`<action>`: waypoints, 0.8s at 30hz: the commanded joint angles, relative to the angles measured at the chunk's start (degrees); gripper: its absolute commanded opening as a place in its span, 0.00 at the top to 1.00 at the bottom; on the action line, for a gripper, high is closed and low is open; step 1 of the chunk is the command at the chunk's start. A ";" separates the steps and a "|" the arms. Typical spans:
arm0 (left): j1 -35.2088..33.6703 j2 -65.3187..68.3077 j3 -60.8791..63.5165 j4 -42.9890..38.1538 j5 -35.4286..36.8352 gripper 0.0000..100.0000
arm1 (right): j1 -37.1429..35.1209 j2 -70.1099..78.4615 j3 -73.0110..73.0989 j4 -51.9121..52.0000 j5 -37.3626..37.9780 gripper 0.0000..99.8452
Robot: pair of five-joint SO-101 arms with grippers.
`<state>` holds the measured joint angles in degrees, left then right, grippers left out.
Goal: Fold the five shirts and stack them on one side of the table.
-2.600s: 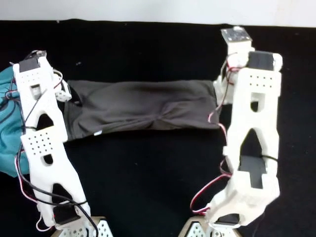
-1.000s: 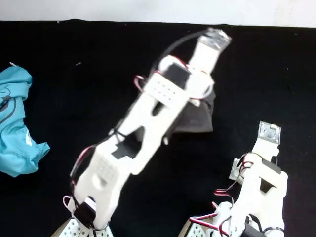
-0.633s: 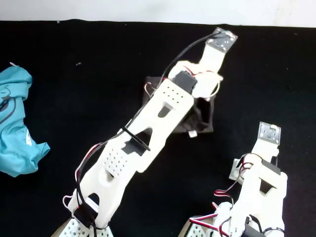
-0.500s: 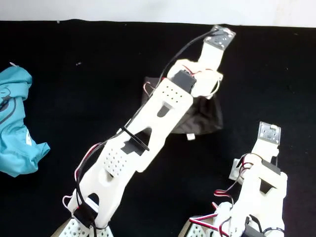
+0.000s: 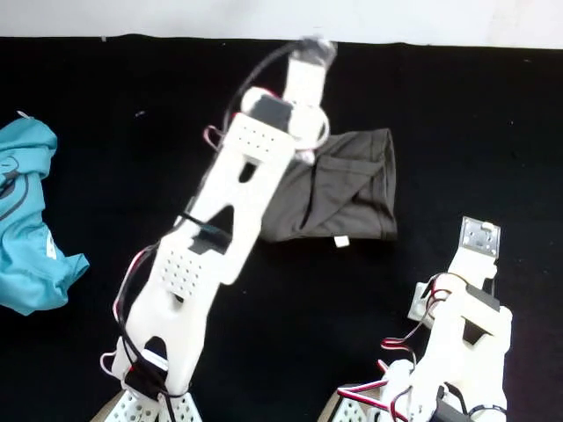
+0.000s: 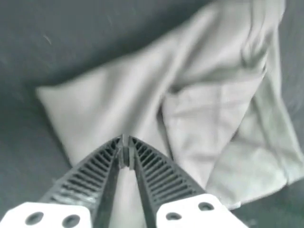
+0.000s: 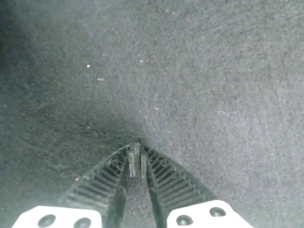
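Two shirts are in sight on the black table [image 5: 123, 97]. One dark grey shirt [image 5: 347, 189] lies folded into a rough rectangle right of centre in the high view. It rests flat on the cloth with creases running across it, and one small white tag [image 5: 341, 240] sticks out at its lower edge. One teal shirt [image 5: 26, 229] sits crumpled at the left edge of the frame, well apart from the grey one.

Two arms are on the table. The left arm [image 5: 220, 220] rises from the lower left of the high view and slants up to the top centre, crossing over the grey shirt's left end. In its wrist view the left gripper [image 6: 127, 145] has its two toothed fingers [image 6: 102, 164] pressed together at the tips. It grasps nothing and is poised over the grey shirt's fabric.

The right arm [image 5: 462, 338] is drawn back in the lower right corner of the high view, below the grey shirt and apart from it. The right gripper [image 7: 137, 156] is also clenched tip to tip, holds nothing and is over bare black cloth.
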<state>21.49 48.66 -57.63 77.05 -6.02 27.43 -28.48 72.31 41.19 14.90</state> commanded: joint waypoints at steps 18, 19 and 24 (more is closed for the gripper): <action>18.77 -8.04 -12.35 10.64 0.18 0.99 | 0.22 -0.22 1.01 -1.54 -0.35 0.99; 17.63 -8.22 -13.67 11.87 0.09 0.99 | 0.22 -0.22 1.01 -1.54 -0.35 0.99; 10.68 -0.92 -10.07 9.32 0.18 0.99 | 0.22 -0.22 1.01 -1.54 -0.35 0.99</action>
<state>35.65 45.49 -67.82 88.48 -6.02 27.43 -28.48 72.31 41.19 14.90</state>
